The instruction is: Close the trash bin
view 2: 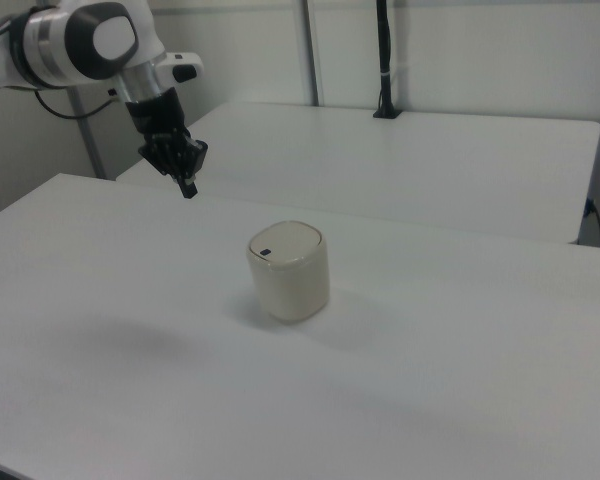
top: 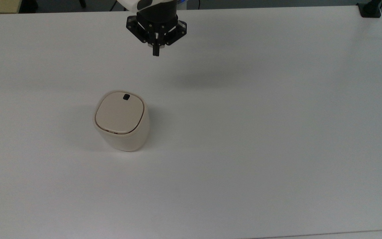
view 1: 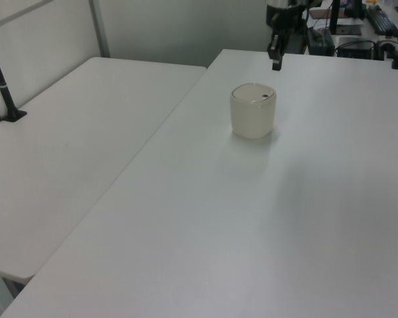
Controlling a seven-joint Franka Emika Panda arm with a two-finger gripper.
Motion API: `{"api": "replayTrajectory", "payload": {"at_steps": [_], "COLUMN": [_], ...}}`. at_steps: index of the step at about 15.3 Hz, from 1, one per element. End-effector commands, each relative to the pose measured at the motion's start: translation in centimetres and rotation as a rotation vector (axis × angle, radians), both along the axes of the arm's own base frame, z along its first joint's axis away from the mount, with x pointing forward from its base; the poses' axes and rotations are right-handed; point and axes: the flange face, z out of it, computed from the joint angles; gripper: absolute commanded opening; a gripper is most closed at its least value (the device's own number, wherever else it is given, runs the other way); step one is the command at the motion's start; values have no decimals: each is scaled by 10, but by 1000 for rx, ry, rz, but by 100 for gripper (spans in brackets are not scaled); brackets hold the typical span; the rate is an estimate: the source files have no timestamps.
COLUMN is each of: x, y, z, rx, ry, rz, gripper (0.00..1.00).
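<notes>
Top view first: the trash bin (top: pixel 122 121) stands upright on the white surface (top: pixel 260 132), toward the top view's left of centre. Its flat lid (top: pixel 119 113) lies down flush inside the rim, and the small black latch tab (top: pixel 126 97) sits near the lid's far edge. The claw (top: pixel 156 52) hangs near the top edge of the top view, up and to the top view's right of the bin, well apart from it and touching nothing. Its black fingers are pressed together into a single narrow tip, with nothing between them. A soft shadow lies on the surface below it.

Left view: the trash bin (view 1: pixel 253 110) rests on the nearer of two white surfaces (view 1: pixel 252 232), toward its far end, with the lid shut and the dark tab (view 1: pixel 265 97) facing the far side. The claw (view 1: pixel 276 63) hovers above and beyond the bin, slightly to the left view's right of it, clear of the lid.

Right view: the trash bin (view 2: pixel 289 270) stands upright near the middle of the front surface (view 2: pixel 430 380), lid closed, tab (view 2: pixel 265 252) toward the right view's left. The claw (view 2: pixel 189 186) hangs in the air up and to the right view's left of the bin, its fingers together and pointing downward, below the white arm (view 2: pixel 90 45).
</notes>
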Motion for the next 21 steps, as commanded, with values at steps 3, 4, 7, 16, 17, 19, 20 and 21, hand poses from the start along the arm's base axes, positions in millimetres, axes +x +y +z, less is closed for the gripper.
{"api": "replayTrajectory", "payload": {"at_steps": [3,4,7,16,17,19,20,21], "x": [-36,-37,-37,-37,-37,-37,-37,-37], "y": [-14,-14,-16,-19,-18,-18,-18,-18], "z": [30,30,29,30,30,30,30,30], "rx": [58,63,63,44,44,48,49,49], "ry": [46,52,56,53,53,53,53,53], "rz": [7,6,-7,-9,-9,-11,-11,-11], "gripper": [38,54,100,100,100,100,100,100]}}
